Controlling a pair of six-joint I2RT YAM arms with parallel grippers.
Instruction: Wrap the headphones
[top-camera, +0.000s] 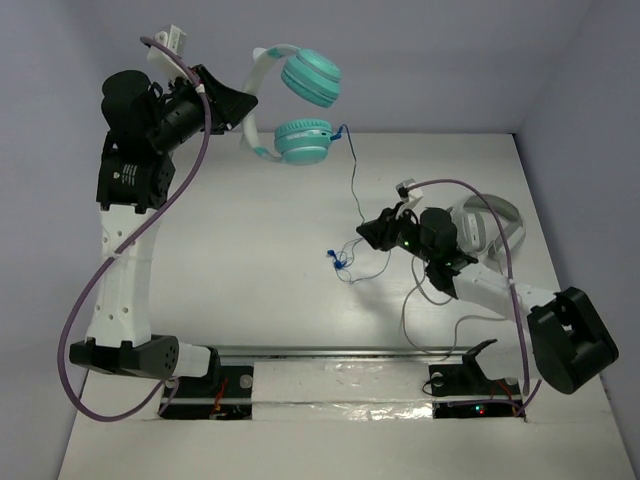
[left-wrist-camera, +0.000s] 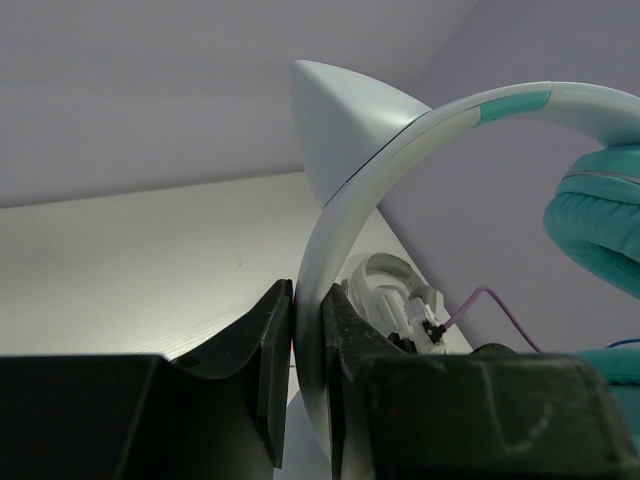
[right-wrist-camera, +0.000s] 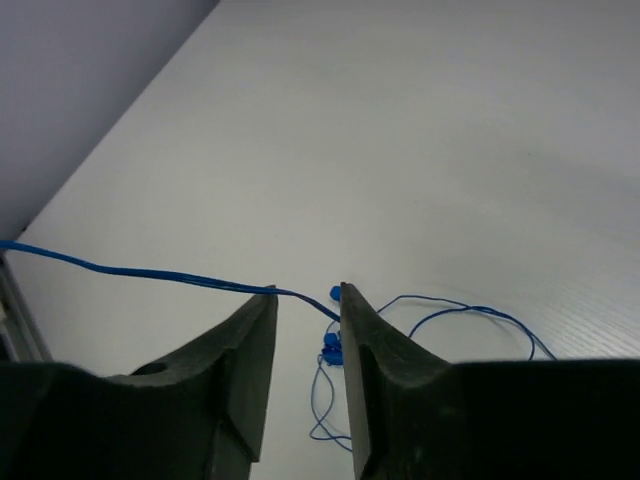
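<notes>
Recommended: seat the thin blue cord (right-wrist-camera: 150, 273) deep between the jaws before pinching. The right gripper (right-wrist-camera: 307, 292) is hovering low over the white table (top-camera: 250, 250), jaws part-open astride the cord, not gripping it. The left gripper (left-wrist-camera: 308, 295) is clamping the white headband (left-wrist-camera: 400, 140), holding the small teal-cupped over-ear headphones (top-camera: 300, 110) aloft, far left.

The headphones (top-camera: 303, 141) have round teal cups and a white band, and they are up in the air. Their thin blue cord (top-camera: 354, 185) hangs down and curls on the table (top-camera: 250, 260)
</notes>
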